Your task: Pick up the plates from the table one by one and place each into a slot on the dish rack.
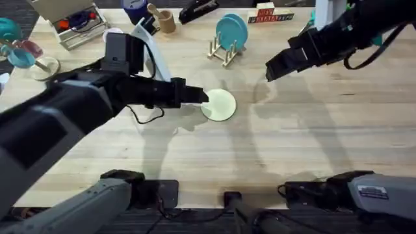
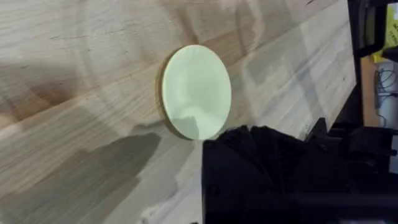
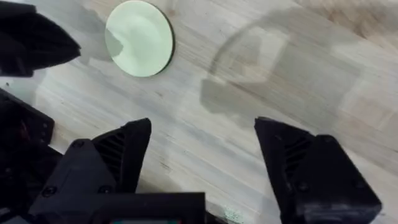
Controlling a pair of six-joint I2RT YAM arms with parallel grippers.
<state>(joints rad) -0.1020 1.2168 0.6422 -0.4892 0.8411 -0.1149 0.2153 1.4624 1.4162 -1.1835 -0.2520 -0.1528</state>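
- At the counter's [image 1: 292, 149] far left edge, seen from overhead, stand some teal and pink items, too blurred to name, and behind them a white wire basket [image 1: 71, 23] holding red and blue things.
- The left arm [image 1: 71, 110] reaches in large and dark from the lower left across the counter, its gripper [image 1: 203, 97] pointed toward the middle.
- The left fingers are closed: overhead they merge into one dark tip, and in the left wrist view they make a single black mass at the frame's lower right.
- The cream-yellow plate [image 1: 219, 104] lies flat on the counter near its middle, just beside the left gripper's tip; overhead the tip reaches the plate's rim, but contact cannot be confirmed.
- In the left wrist view this plate [image 2: 196, 92] lies flat on the wood, with the black fingers overlapping its edge.
- Farther back, right of centre, stands the wooden dish rack [image 1: 222, 51], with two sky-blue plates [image 1: 232, 32] upright in its slots.
- Behind the rack sit a tan cup [image 1: 166, 19] and a red and white box [image 1: 270, 13].
- The right gripper [image 1: 272, 70] hangs above the counter right of the plate and well apart from it.
- In the right wrist view its fingers [image 3: 112, 155] are spread wide and hold nothing, bare wood between them, the cream-yellow plate [image 3: 139, 38] lying farther off.
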